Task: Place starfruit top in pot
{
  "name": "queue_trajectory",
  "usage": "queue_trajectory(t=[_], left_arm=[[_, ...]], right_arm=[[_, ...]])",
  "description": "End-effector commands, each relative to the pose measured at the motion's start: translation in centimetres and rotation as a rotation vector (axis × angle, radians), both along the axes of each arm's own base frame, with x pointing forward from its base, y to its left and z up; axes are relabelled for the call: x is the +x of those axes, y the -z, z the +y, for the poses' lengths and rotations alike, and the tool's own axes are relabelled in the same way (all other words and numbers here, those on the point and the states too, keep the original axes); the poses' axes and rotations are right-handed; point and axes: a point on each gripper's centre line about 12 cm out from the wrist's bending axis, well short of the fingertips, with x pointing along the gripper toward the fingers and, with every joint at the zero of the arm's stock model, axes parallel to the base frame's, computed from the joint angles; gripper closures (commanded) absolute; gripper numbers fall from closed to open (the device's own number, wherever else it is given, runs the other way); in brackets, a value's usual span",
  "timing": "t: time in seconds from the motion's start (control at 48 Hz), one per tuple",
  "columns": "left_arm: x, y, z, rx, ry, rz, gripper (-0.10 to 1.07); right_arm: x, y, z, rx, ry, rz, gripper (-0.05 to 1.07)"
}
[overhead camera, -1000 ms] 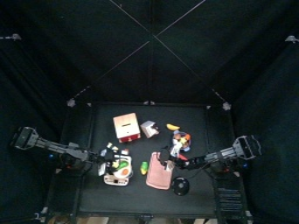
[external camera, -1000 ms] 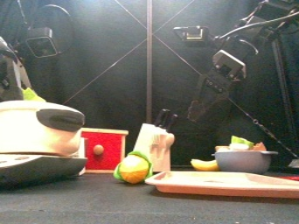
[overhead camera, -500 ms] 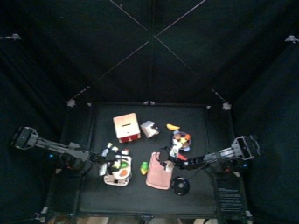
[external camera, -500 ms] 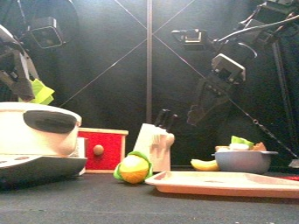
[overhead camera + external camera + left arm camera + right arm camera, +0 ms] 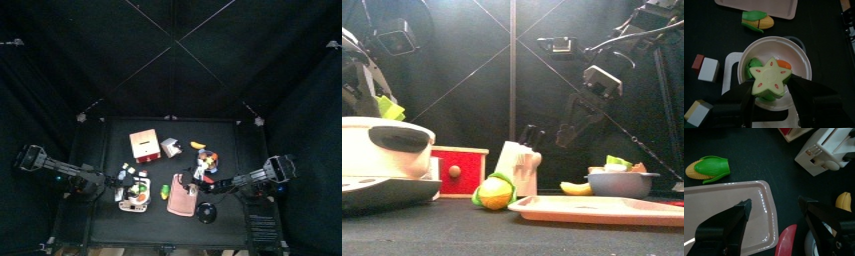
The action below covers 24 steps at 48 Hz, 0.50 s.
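Holding the starfruit top [image 5: 770, 77], left gripper [image 5: 773, 95] has risen above the pot [image 5: 751, 50].

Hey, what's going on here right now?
The left gripper holds the starfruit top just above the white pot, not yet released; something green and orange already lies inside. The right gripper hangs open over the pink tray, near the toy corn, holding nothing.

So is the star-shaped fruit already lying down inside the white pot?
No, the left pincer grips the starfruit top above the pot, over the green and orange pieces inside it.
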Motion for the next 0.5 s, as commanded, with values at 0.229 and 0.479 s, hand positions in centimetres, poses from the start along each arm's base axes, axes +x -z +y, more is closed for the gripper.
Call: queue_trajectory(t=[0.229, 0.479], left_arm=[[0.95, -1.04, -0.20, 0.009, 0.013, -0.036, -0.04], [0.93, -1.03, -0.19, 0.011, 0.013, -0.035, -0.04]], right_arm=[[0.49, -1.03, 0.00, 0.007, 0.002, -0.033, 0.01], [0.58, -0.77, 0.01, 0.005, 0.002, -0.025, 0.01]])
